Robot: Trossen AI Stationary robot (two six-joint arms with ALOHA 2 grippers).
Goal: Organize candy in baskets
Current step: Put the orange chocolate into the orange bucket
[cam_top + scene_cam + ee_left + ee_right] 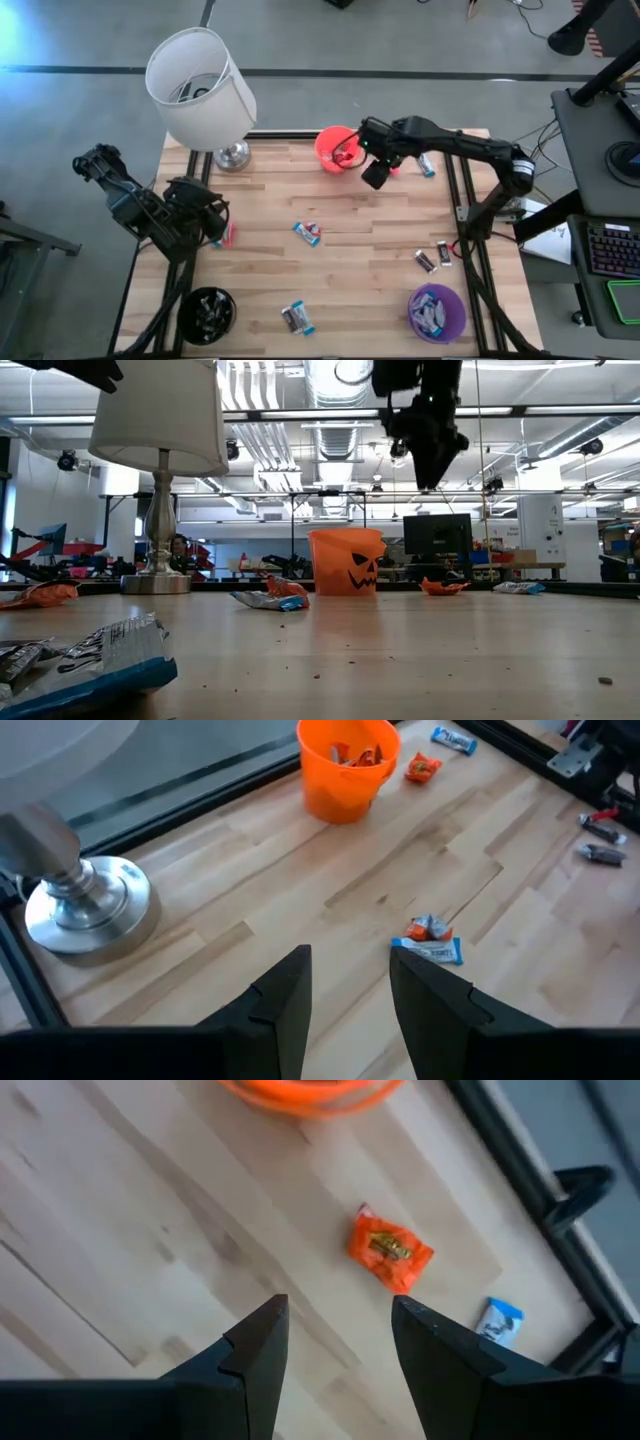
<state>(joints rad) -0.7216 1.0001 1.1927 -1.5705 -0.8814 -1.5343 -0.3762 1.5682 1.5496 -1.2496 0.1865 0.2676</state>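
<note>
A blue-and-white wrapped candy (95, 660) lies closest to the low camera on the wooden counter (350, 215). Other candies are scattered across the boards. The right gripper (335, 1342) hangs above an orange-wrapped candy (389, 1251) just beside the orange basket (335, 148), fingers apart and empty. The left gripper (348, 992) waits open and empty at the counter's left edge near the lamp (203, 90). The black basket (207, 313) and purple basket (437, 311) stand at the near corners, each holding candies.

Looks like a robotics lab or workshop: exposed ceiling ducts (330, 380) and strip lights, benches crowded with monitors (438, 535) and gear, grey concrete floor (400, 35) around a wooden table (360, 250) on black framing
</note>
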